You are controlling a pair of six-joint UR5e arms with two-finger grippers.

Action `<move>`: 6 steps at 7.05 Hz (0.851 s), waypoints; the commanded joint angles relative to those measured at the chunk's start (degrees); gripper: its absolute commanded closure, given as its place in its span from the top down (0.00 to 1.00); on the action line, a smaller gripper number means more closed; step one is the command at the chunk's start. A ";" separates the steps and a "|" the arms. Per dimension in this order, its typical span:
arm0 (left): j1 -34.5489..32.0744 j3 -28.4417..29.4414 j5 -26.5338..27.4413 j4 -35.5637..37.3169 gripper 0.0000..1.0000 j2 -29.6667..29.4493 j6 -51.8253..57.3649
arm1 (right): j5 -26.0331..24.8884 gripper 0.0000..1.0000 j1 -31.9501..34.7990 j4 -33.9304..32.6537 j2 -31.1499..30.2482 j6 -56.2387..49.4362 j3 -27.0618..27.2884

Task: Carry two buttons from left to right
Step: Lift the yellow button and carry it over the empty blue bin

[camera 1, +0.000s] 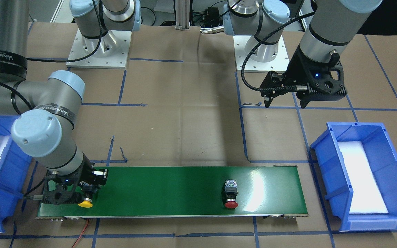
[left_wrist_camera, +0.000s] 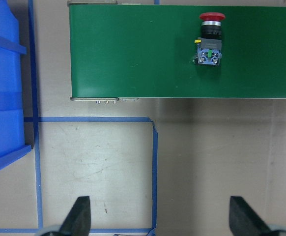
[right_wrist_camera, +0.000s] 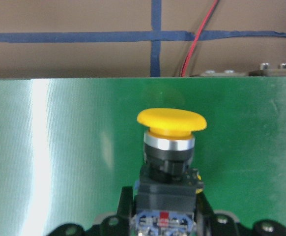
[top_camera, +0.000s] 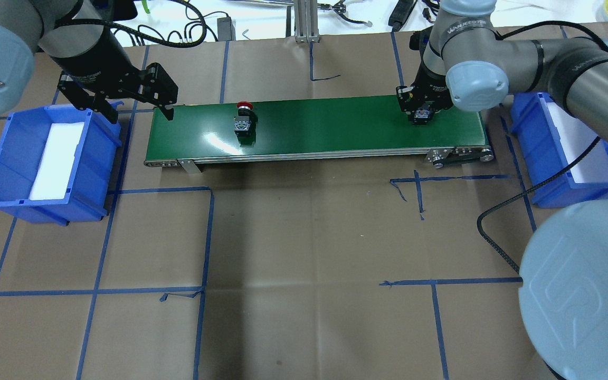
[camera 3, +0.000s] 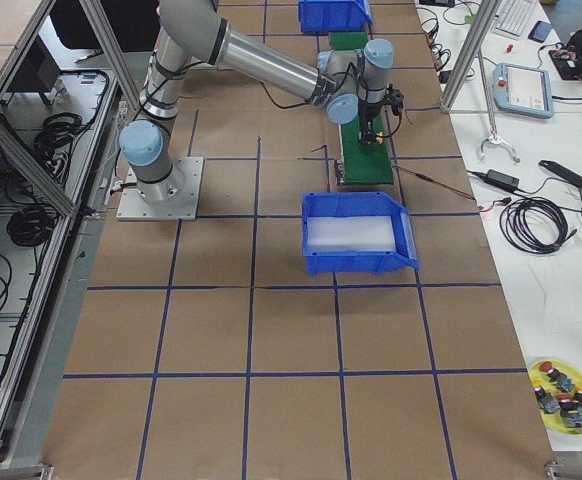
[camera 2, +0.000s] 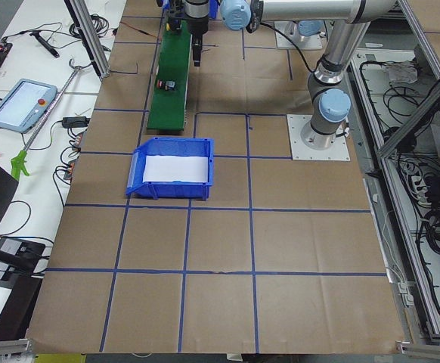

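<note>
Bright overhead light leaves glare on the belt (camera 1: 184,189)

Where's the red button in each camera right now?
Front-facing: red button on green belt, right of centre.
Overhead: red button on belt's left half.
Exterior left: red button tiny, on belt.
Exterior right: cannot make it out.
Left wrist: red button upper right.
Right wrist: not in view.
Shared landmark: green belt.

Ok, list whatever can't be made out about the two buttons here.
- Yellow button: terminal block cut off by the right wrist view's bottom edge; overhead, the right gripper hides its cap.
- Red button: too small in the exterior left view for detail.
- Whether the yellow one clears the green belt: no view shows.
</note>
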 commanded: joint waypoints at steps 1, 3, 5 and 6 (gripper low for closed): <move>-0.06 0.00 0.10 0.11 1.00 0.06 0.00 | 0.04 0.04 -5.07 9.92 -4.98 -0.55 -6.51; -0.06 0.00 0.10 0.20 1.00 0.06 0.00 | 0.05 0.04 -14.10 19.29 -9.38 -15.94 -10.59; -0.06 -0.08 0.10 0.29 1.00 0.06 0.00 | 3.44 0.03 -26.22 19.57 -10.19 -30.79 -9.11; -0.06 -0.17 0.19 0.29 1.00 0.06 0.00 | 5.30 0.03 -29.50 18.27 -10.19 -38.19 -5.88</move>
